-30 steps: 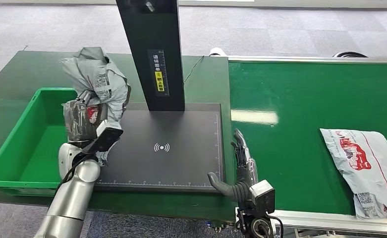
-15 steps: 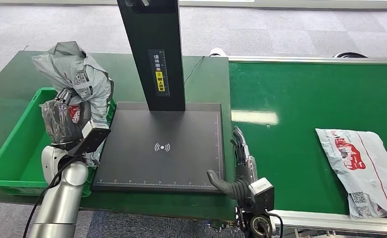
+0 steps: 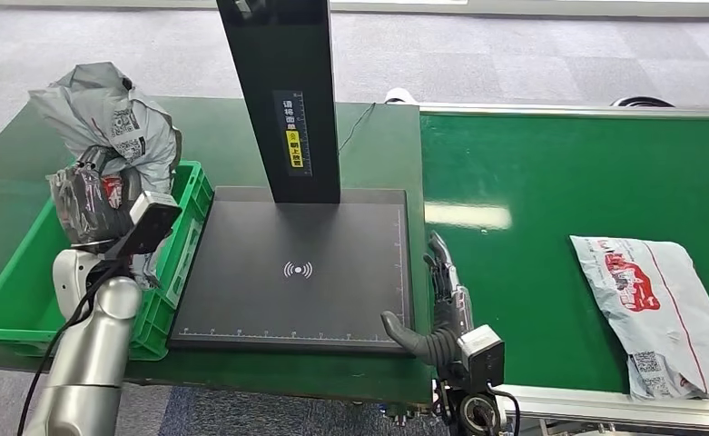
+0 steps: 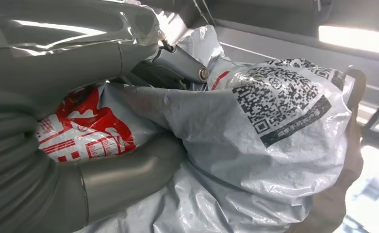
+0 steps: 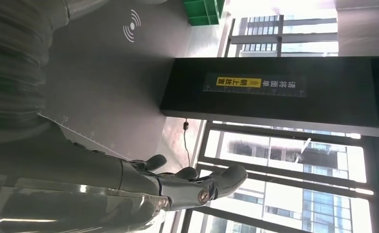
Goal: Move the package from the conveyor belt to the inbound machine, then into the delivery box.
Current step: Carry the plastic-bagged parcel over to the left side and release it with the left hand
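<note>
My left hand (image 3: 92, 204) grips a crumpled grey package (image 3: 105, 123) with QR labels and red print, held up over the green delivery box (image 3: 5, 282) at the table's left. In the left wrist view the package (image 4: 255, 141) bulges out between my thumb and fingers (image 4: 177, 63). My right hand (image 3: 437, 304) hangs open at the right front corner of the black inbound machine pad (image 3: 296, 272), touching nothing; its fingers (image 5: 192, 187) are spread. A second grey package (image 3: 654, 309) lies flat on the green conveyor belt (image 3: 550, 191) at the right.
The machine's black upright post (image 3: 282, 95) rises from the back of the pad. The conveyor's metal front rail (image 3: 623, 407) runs along the near right edge. Grey carpet floor lies beyond the table.
My left arm has carried the grey package leftward, from beside the pad's left edge to above the green box. The package on the belt has drifted slightly left. The right hand stayed put.
</note>
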`<act>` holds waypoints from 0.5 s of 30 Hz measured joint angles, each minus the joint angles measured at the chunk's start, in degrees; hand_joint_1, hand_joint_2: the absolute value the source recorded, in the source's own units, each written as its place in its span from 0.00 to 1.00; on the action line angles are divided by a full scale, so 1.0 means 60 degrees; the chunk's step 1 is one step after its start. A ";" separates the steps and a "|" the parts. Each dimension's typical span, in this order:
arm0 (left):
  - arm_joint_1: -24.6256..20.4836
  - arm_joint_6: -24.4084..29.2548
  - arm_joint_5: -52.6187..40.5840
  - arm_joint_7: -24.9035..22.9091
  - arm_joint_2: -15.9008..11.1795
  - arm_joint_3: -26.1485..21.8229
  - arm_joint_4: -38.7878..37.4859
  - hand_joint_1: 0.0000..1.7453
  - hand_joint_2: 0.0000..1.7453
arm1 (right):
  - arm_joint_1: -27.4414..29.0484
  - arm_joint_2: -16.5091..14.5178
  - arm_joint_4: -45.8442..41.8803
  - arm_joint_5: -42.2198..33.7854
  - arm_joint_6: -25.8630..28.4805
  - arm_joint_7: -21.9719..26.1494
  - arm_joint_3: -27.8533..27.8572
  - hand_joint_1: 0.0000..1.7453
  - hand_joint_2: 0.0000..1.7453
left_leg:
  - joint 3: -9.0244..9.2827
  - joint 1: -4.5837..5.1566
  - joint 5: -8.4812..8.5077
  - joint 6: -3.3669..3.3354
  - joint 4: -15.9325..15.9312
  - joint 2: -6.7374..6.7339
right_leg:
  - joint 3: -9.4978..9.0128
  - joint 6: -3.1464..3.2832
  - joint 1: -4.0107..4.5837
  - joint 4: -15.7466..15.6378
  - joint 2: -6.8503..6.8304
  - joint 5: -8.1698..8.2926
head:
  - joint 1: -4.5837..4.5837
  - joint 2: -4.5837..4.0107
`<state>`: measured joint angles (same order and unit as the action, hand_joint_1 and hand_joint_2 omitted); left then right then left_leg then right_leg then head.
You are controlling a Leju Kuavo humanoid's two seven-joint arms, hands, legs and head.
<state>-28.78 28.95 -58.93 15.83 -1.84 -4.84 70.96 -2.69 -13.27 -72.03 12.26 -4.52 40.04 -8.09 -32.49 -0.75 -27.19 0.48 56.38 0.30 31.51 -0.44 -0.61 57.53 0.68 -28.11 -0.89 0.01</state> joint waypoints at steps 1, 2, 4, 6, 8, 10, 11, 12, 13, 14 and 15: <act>-0.0173 0.0001 -0.0057 -0.0058 -0.0091 -0.0089 -0.0221 1.00 1.00 | 0.0004 0.0000 0.0002 0.0000 -0.0004 0.0000 0.0005 0.00 1.00 | 0.0000 -0.0001 0.0001 0.0001 0.0000 -0.0002 | 0.0001 0.0001 0.0001 0.0000 0.0001 0.0001 | 0.0000 -0.0001; -0.0352 0.0001 -0.0117 -0.0119 -0.0181 -0.0170 -0.0448 1.00 1.00 | 0.0010 0.0000 0.0002 -0.0002 -0.0006 0.0000 0.0010 0.00 1.00 | 0.0000 -0.0001 0.0001 0.0001 0.0000 -0.0003 | 0.0002 0.0002 0.0002 0.0001 0.0002 0.0001 | 0.0000 -0.0001; -0.0743 0.0005 -0.0228 -0.0226 -0.0375 -0.0319 -0.0961 1.00 1.00 | 0.0017 0.0000 0.0002 -0.0016 -0.0007 0.0000 0.0019 0.00 1.00 | 0.0000 -0.0003 0.0001 0.0002 0.0000 -0.0003 | 0.0003 0.0003 0.0003 0.0001 0.0002 0.0002 | 0.0001 -0.0001; -0.1135 0.0042 -0.0350 -0.0317 -0.0586 -0.0464 -0.1558 1.00 1.00 | 0.0025 0.0000 0.0002 -0.0042 -0.0007 0.0000 0.0019 0.00 1.00 | 0.0000 -0.0004 0.0001 0.0002 0.0000 -0.0004 | 0.0003 0.0003 0.0004 0.0002 0.0002 0.0002 | 0.0001 -0.0001; -0.1476 0.0108 -0.0441 -0.0355 -0.0797 -0.0616 -0.2173 1.00 1.00 | 0.0041 0.0000 0.0002 -0.0067 -0.0007 0.0000 0.0018 0.00 1.00 | 0.0000 -0.0005 0.0001 0.0002 0.0000 -0.0006 | 0.0003 0.0003 0.0005 0.0003 0.0003 0.0002 | 0.0001 0.0000; -0.1736 0.0149 -0.0523 -0.0377 -0.0959 -0.0737 -0.2735 1.00 1.00 | 0.0055 0.0000 0.0002 -0.0084 -0.0007 0.0000 0.0018 0.00 1.00 | 0.0000 -0.0005 0.0001 0.0002 0.0000 -0.0005 | 0.0004 0.0003 0.0005 0.0003 0.0003 0.0002 | 0.0000 0.0000; -0.1837 0.0156 -0.0593 -0.0417 -0.1027 -0.0785 -0.2992 1.00 1.00 | 0.0058 0.0000 0.0002 -0.0090 -0.0007 0.0000 0.0018 0.00 1.00 | 0.0000 -0.0005 0.0001 0.0002 0.0000 -0.0005 | 0.0004 0.0003 0.0005 0.0003 0.0003 0.0002 | 0.0001 0.0001; -0.1924 0.0154 -0.0680 -0.0483 -0.1084 -0.0820 -0.3241 1.00 1.00 | 0.0059 0.0000 0.0002 -0.0097 -0.0007 0.0000 0.0018 0.00 1.00 | 0.0000 -0.0005 0.0001 0.0002 0.0000 -0.0004 | 0.0004 0.0003 0.0005 0.0003 0.0003 0.0002 | 0.0001 0.0000; -0.2005 0.0143 -0.0788 -0.0578 -0.1137 -0.0850 -0.3481 1.00 1.00 | 0.0060 0.0000 0.0002 -0.0102 -0.0007 0.0000 0.0018 0.00 1.00 | 0.0000 -0.0005 0.0001 0.0002 0.0000 -0.0004 | 0.0004 0.0003 0.0005 0.0003 0.0003 0.0002 | 0.0002 0.0000; -0.2086 0.0105 -0.0906 -0.0703 -0.1183 -0.0880 -0.3715 1.00 1.00 | 0.0061 0.0000 0.0002 -0.0105 -0.0007 0.0000 0.0018 0.00 1.00 | -0.0001 -0.0005 0.0001 0.0002 0.0000 -0.0004 | 0.0004 0.0003 0.0004 0.0003 0.0003 0.0002 | 0.0002 0.0000; -0.2169 0.0038 -0.1020 -0.0846 -0.1222 -0.0903 -0.3949 1.00 1.00 | 0.0062 0.0000 0.0002 -0.0106 -0.0007 0.0000 0.0018 0.00 1.00 | -0.0001 -0.0005 0.0001 0.0002 0.0000 -0.0004 | 0.0004 0.0003 0.0004 0.0003 0.0003 0.0002 | 0.0003 -0.0001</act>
<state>-41.79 29.18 -65.05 10.76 -9.17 -10.26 47.27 -2.32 -13.27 -72.02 11.63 -4.57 40.04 -7.98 -32.49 -0.78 -27.18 0.49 56.38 0.27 31.53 -0.43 -0.58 57.55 0.70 -28.10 -0.87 0.00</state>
